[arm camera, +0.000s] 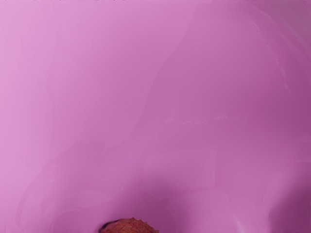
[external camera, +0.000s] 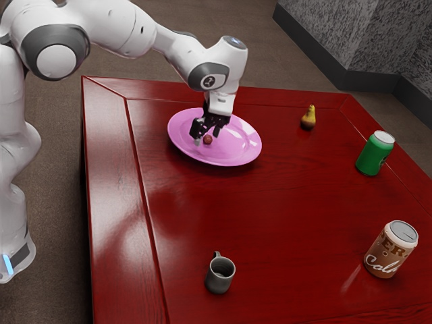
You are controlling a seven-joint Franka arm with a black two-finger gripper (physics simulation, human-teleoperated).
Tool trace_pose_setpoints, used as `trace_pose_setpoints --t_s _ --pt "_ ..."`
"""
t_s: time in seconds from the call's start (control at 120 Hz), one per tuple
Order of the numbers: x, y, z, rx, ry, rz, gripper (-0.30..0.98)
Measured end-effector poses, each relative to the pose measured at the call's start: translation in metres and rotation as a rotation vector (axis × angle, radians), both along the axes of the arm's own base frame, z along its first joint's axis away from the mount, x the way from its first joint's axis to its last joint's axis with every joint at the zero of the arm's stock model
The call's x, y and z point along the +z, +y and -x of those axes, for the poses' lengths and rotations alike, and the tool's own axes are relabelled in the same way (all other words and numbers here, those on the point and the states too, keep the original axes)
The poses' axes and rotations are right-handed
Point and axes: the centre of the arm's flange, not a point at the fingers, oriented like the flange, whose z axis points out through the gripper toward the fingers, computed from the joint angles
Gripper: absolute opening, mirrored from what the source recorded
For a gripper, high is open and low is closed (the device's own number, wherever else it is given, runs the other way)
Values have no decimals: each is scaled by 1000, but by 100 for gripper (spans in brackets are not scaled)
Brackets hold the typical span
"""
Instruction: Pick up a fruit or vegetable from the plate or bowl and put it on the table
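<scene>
The end effector (external camera: 207, 137) is over the pink plate (external camera: 237, 145) and looks released: its two fingers stand apart. The small red fruit (external camera: 207, 140) rests on the plate, inside its rim, low between the fingertips or just beside them; if either finger touches it, I cannot tell. In the wrist view, its rough skin (arm camera: 129, 226) appears close under the hand. So, in my judgement, the fruit is almost directly below the end effector, and the next move asks for a small lowering and then a closing. The fruit seems nearly round, therefore I see no long axis to follow. There is only one arm (external camera: 125, 30), coming from the exterior view's left, so no choice of hand is needed.

The raised rim of the plate surrounds the fruit, and the fingers could scrape the plate if they go too low. A round fruit may also roll away from a closing that is not centred. After the grasp, a lift above the rim is required. The far edge of the worktop (external camera: 270, 196) is near to the plate, so I would prefer the near side or the right. There, a wide stretch of wood lies between the plate, the grey mug (external camera: 219, 275), the brown can (external camera: 390, 250), the green can (external camera: 374, 154) and the pear (external camera: 308, 119).
</scene>
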Motion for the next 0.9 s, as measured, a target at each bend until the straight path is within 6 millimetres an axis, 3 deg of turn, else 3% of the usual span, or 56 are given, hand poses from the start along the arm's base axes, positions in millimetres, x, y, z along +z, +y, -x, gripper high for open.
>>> trace_pose_setpoints --t_s 0.275,0.65,0.9 --pt "-5 12 0 31 4 7 45" --pt "-6 12 -3 35 3 11 34" --pt "-7 16 -2 54 -2 27 18"
